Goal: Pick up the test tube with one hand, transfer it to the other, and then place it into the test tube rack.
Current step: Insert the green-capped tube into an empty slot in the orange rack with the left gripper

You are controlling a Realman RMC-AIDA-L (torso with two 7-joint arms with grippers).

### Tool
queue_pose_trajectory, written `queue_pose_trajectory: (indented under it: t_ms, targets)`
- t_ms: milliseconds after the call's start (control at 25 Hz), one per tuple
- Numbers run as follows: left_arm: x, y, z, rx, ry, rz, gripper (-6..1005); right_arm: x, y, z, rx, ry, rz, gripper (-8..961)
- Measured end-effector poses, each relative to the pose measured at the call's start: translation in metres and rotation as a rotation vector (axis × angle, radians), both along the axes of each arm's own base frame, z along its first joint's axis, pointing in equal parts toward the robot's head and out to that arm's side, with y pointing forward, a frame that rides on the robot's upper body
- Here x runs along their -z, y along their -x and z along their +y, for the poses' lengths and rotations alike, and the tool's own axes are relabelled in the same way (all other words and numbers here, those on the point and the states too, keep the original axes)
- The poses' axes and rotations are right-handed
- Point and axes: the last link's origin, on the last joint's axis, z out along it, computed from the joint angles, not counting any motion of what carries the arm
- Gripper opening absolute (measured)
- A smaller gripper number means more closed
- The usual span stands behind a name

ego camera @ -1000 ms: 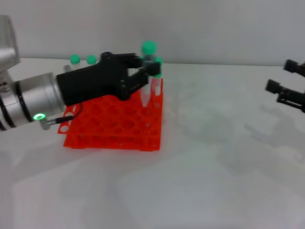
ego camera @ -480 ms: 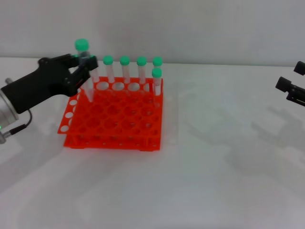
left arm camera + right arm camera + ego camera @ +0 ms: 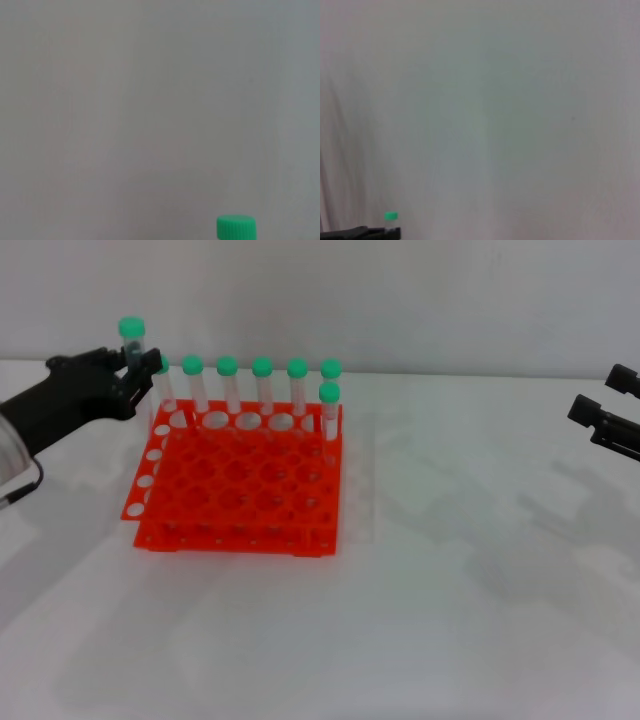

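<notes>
Here the left gripper (image 3: 128, 375) hangs above the table (image 3: 420, 620), just off the far left corner of the test tube rack (image 3: 240, 490), its fingers pinched on the test tube (image 3: 133, 345) below the green cap, which stands up clear of the knuckles. The tube looks close to upright and free of the rack. In the left wrist view only that cap (image 3: 236, 228) shows against the blank wall.

Beside it, the rack's back row carries other capped tubes (image 3: 262, 390), with one more (image 3: 329, 410) standing a row nearer at the right end; most holes are empty.

Far to the right, the right gripper (image 3: 608, 420) waits well apart from the rack, its fingers spread wide with nothing between them.

The step in hand appears to be putting the tube back in the rack. To do it well, the left arm should carry the tube clear of the row of caps, keep it vertical, and line up the bare lower body with an empty hole before lowering it in. The left grip should loosen only once the tube is seated in the hole; a smooth, slim tube slips easily.
</notes>
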Motion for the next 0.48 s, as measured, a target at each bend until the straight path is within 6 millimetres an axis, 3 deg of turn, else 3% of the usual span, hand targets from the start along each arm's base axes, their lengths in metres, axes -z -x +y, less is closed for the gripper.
queue_pose_trajectory:
  t_ms: [480]
  targets:
    - [0.038, -0.041, 0.031, 0.072, 0.085, 0.073, 238, 0.006, 0.005, 0.006, 0.001, 0.011, 0.006, 861]
